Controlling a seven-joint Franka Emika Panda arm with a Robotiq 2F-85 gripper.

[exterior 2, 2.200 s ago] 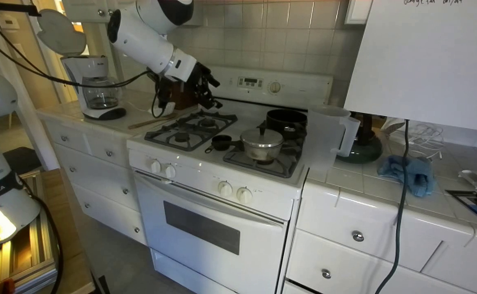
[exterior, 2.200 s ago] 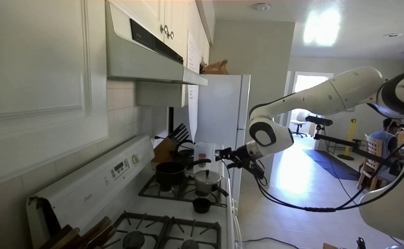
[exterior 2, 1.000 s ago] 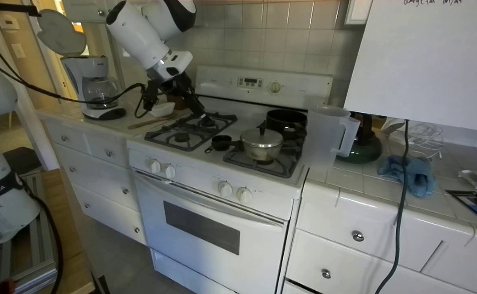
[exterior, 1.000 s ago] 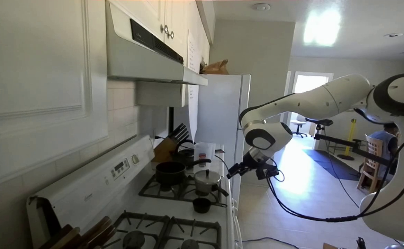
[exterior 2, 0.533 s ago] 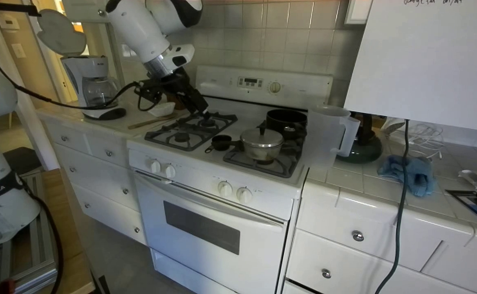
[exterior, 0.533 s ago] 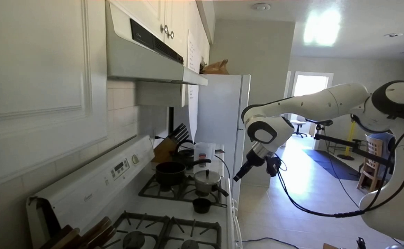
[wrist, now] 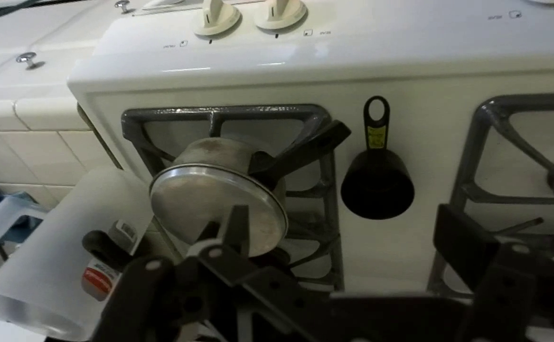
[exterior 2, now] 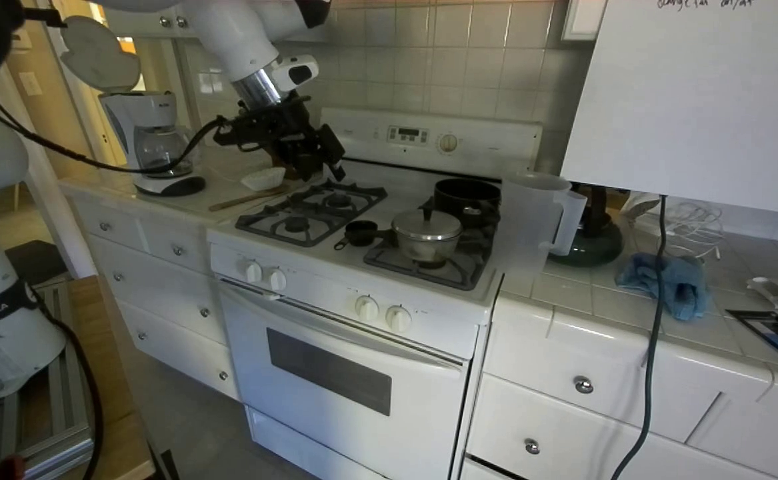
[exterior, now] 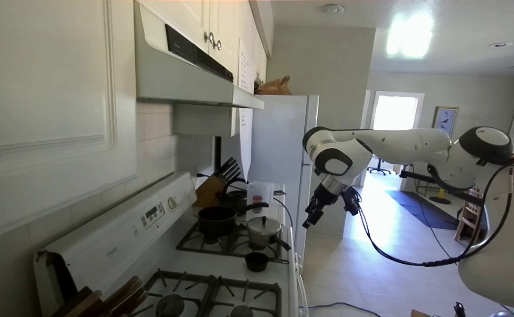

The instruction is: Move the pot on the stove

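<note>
Kitchen with tiled wall point(exterior 2: 469, 67), hood point(exterior: 186, 81) and fridge point(exterior: 279, 141). Stove point(exterior 2: 322, 287), white, two dark grates point(wrist: 267, 112) on top. Pot point(exterior 2: 427, 247), silvery, lidded. Sits upright on stove, at front of the grate nearest the jug point(exterior 2: 529, 220); black handle point(wrist: 310, 149) reaching toward small pan point(wrist: 376, 192). Small pan, black, yellow tag point(wrist: 376, 137) on grip. Rests between grates, just beside that handle. Black pot point(exterior: 215, 225). Occupies rear of same grate, behind silvery one. Jug, translucent. Stands on counter point(exterior 2: 562, 291), just beside stove. Red label point(wrist: 98, 281), seen at jug; cannot tell whether inside or behind. Knife block point(exterior: 208, 191), beyond black pot in an exterior view. Coffee maker point(exterior 2: 142, 112), white, on counter at stove's other side. Towel point(exterior 2: 669, 287), blue, past jug. Gripper point(wrist: 341, 223), black. Hangs tilted downward, fingers point(wrist: 462, 242) spread wide, apart from pot in both exterior views.
</note>
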